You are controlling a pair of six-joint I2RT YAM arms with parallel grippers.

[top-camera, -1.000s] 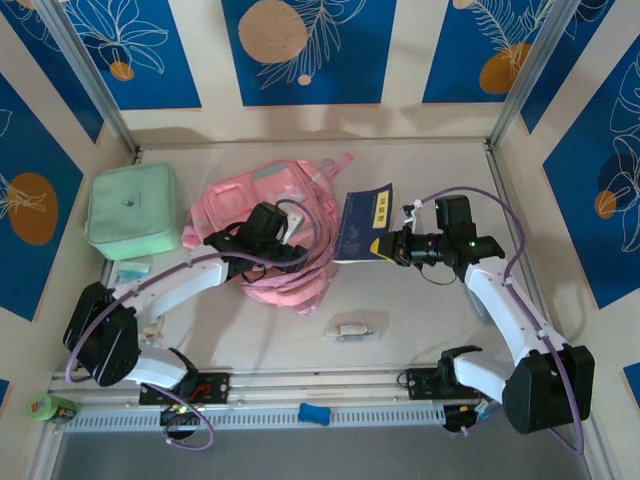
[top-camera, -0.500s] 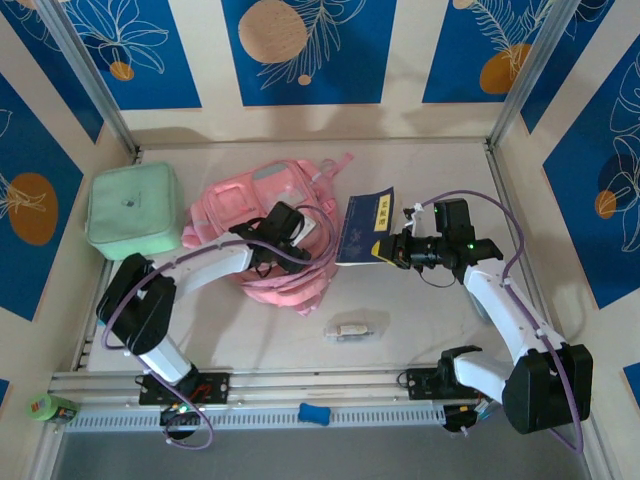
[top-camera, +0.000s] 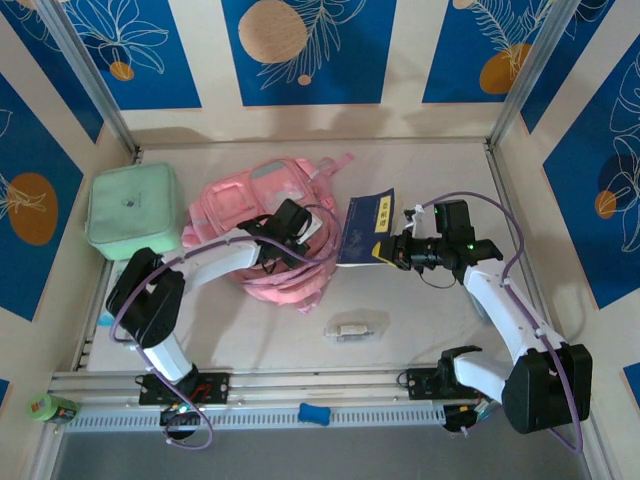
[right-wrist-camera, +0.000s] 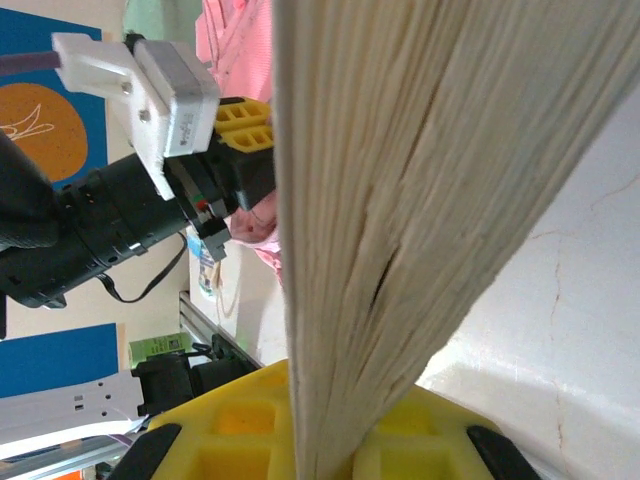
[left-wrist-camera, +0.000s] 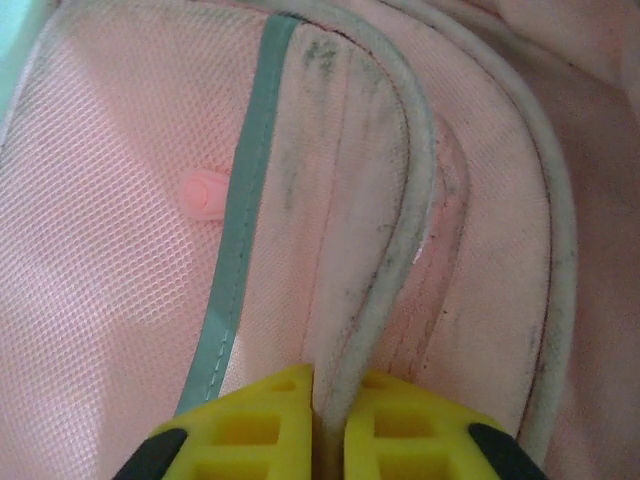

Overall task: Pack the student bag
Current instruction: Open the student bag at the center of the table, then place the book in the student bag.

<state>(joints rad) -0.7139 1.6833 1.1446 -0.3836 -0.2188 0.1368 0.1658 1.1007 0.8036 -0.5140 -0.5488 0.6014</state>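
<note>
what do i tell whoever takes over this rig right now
Left gripper: shut on the pale piped rim of the student bag, which lies in the middle of the workspace.
Right gripper: shut on a blue book, held just right of the bag, not inside it.
Done: both grips are taken.
Left: get the book into the bag. A mint green case at far left and a small packet near the front lie loose outside it.
</note>
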